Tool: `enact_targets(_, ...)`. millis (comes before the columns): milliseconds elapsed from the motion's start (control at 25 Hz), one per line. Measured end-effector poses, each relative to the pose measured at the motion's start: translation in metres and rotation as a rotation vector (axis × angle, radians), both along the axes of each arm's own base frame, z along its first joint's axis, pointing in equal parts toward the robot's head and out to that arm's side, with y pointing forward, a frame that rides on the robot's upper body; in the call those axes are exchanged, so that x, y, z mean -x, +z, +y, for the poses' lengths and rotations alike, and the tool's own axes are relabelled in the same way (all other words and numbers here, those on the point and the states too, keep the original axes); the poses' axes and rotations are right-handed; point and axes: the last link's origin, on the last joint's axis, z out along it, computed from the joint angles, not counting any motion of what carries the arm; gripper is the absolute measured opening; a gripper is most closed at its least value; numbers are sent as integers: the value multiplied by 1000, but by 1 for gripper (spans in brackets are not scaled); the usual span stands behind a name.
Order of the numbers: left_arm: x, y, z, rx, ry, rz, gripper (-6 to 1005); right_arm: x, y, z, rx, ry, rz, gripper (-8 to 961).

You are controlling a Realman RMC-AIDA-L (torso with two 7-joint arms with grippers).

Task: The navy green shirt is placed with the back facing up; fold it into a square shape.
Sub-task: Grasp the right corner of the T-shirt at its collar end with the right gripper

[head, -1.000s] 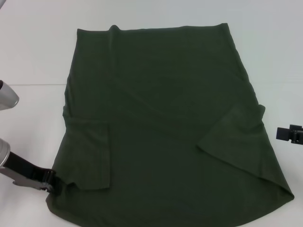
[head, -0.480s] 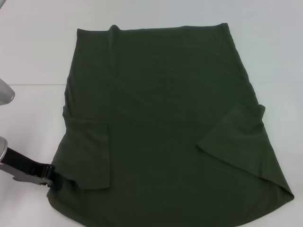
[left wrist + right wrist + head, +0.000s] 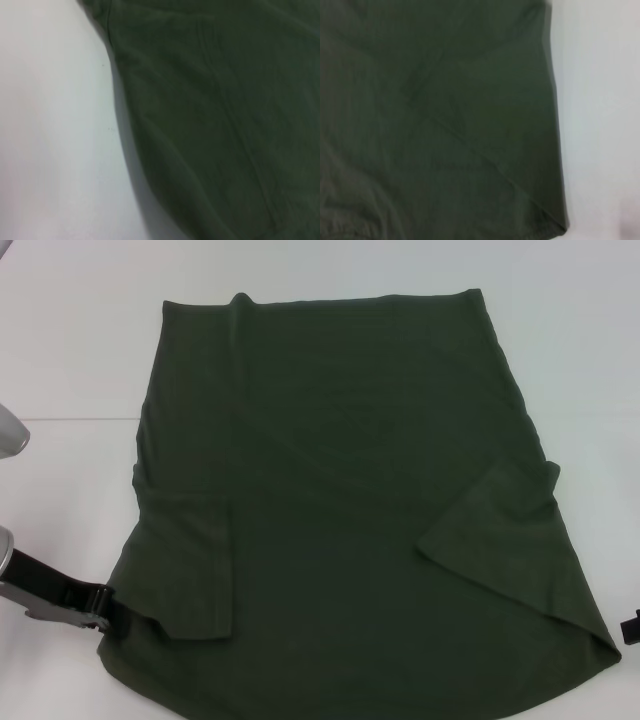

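Note:
The navy green shirt (image 3: pixel 340 500) lies flat on the white table (image 3: pixel 70 490), plain side up, hem toward the far side. Both sleeves are folded inward onto the body, the left one (image 3: pixel 190 560) and the right one (image 3: pixel 500 540). My left gripper (image 3: pixel 108 610) sits low at the shirt's near-left edge, its tip touching the cloth. My right gripper (image 3: pixel 631 626) barely shows at the picture's right border, just beyond the shirt's near-right corner. The left wrist view holds the shirt (image 3: pixel 215 115) and its curved edge. In the right wrist view the shirt (image 3: pixel 435 115) ends in a straight side edge.
White tabletop surrounds the shirt, with bare strips on the left (image 3: pixel 50 125) and on the right (image 3: pixel 600 100). A faint horizontal seam (image 3: pixel 70 419) crosses the surface behind the left arm. No other objects are in view.
My right gripper left its spot by the shirt's right sleeve, went out of view, and now shows lower, near the near-right corner. My left gripper shifted slightly away from me along the shirt's edge.

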Motion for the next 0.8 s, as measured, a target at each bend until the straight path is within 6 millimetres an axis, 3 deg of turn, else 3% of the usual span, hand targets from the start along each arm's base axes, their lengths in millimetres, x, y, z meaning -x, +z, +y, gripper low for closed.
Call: enact_targets(800,-1,-6,-2,8,1,-7,37,2,-33,9,22,45,-23,941)
